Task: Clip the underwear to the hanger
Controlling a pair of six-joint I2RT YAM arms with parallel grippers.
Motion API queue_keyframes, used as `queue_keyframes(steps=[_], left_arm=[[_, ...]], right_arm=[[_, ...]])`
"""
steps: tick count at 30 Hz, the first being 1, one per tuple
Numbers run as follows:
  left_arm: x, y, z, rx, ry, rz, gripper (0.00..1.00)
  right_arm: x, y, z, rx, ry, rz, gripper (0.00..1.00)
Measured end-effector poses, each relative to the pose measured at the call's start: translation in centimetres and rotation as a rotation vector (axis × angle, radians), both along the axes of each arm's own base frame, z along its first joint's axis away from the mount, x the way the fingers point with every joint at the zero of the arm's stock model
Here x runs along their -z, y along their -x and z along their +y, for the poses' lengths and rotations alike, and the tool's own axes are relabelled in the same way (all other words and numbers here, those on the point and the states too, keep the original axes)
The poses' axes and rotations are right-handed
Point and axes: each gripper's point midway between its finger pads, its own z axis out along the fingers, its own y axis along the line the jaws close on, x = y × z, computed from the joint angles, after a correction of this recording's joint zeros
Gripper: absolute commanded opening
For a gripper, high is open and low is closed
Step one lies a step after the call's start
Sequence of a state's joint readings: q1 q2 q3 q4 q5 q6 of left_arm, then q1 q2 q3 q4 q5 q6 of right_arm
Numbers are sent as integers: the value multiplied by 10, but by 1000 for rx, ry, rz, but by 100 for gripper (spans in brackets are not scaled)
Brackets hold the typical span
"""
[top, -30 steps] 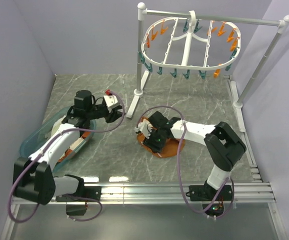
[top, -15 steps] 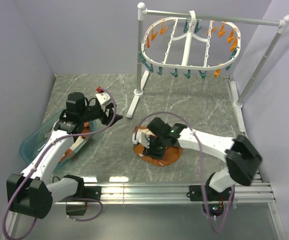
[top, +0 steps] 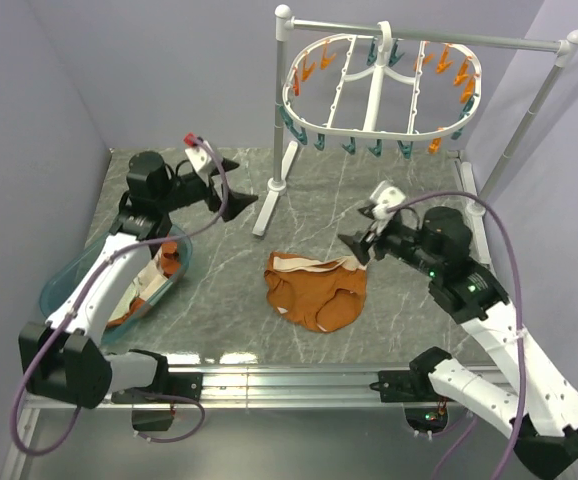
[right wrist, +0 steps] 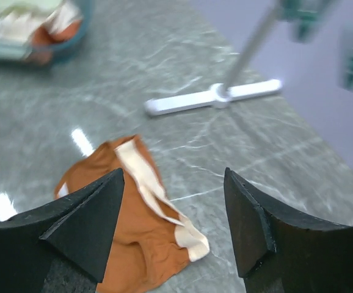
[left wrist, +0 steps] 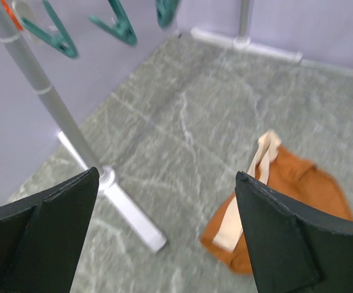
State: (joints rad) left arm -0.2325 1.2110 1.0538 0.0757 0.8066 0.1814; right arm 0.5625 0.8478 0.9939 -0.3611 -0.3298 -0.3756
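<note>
The underwear [top: 314, 290] lies spread flat on the table's middle, rust-orange with a cream waistband along its far edge. Nothing touches it. My left gripper [top: 234, 188] hangs open above the table to its far left, by the stand's foot. The left wrist view shows the underwear [left wrist: 289, 192] past my right finger, with the left gripper [left wrist: 166, 174] empty. My right gripper [top: 361, 230] is open in the air just right of the garment. In its wrist view the underwear [right wrist: 124, 213] lies below the empty right gripper [right wrist: 173, 174]. The hanger [top: 379, 95] hangs from the rail at the back.
A grey-white pole stand [top: 279, 110] carries the hanger, and its long foot [top: 266, 210] rests near my left gripper. A teal basin [top: 57, 285] with other garments sits at the left under my left arm. Teal clothespins [left wrist: 118, 21] dangle overhead.
My right gripper has lifted off the underwear and pulled back to the right, opening wider. My left gripper rose toward the back and opened fully. The underwear now lies uncovered.
</note>
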Motion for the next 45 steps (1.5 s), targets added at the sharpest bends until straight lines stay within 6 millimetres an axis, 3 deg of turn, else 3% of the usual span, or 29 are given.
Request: queue_keyframes(steps=[4,6,8,9,12,17,20,25,29,38,45], left_arm=[[-18,-18,-15,11,105,44,99],[-23,-17,-28,7,132,14,99],[-26,-4,-52,30,150,-43,97],[-26,5,-66,54,156,-63,89],[-28,26,-102,95,182,-119,77],[-41,31,-142,89,283,-203,70],[-33,23,-161,77,338,-209,66],[-1,-6,-186,25,398,-160,59],[4,-27,-199,-28,451,-154,58],[-29,-50,-207,-83,595,-234,53],[-21,-63,-216,-102,609,-232,53]], right_arm=[[-19,-12,-28,154,-134,26,73],[-23,-18,-36,210,-205,69,73],[-26,-24,-45,266,-280,121,73],[-26,-28,-51,301,-318,147,73],[-31,-37,-62,368,-431,213,72],[-44,-44,-61,381,-571,269,69],[-51,-46,-57,368,-607,278,68],[-71,-53,-56,353,-630,247,67],[-81,-57,-55,340,-641,219,66],[-96,-72,-50,324,-661,197,64],[-107,-79,-46,303,-693,194,63]])
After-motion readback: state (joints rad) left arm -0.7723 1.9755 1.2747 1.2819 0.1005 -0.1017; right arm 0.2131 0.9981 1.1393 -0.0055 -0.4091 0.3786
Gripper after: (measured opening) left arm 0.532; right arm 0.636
